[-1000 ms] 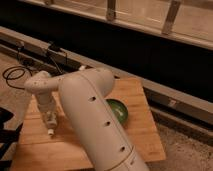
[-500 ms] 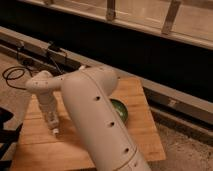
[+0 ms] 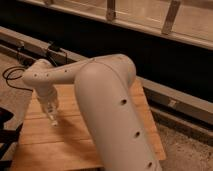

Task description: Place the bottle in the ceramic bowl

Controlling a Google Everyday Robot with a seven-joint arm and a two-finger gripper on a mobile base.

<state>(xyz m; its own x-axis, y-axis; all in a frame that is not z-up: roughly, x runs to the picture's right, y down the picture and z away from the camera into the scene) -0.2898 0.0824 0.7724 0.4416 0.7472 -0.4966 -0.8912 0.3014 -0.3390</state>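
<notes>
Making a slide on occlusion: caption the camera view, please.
White robot arm fills the frame, end effector pointing down over a wooden table.

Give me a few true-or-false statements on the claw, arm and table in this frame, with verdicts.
1. The claw hangs over the left part of the wooden table. True.
2. The ceramic bowl sits in plain view on the table. False: none shows, and the arm covers much of the tabletop.
3. A dark cable lies left of the table. True.
4. The arm is black. False: it is pale off-white.
</notes>
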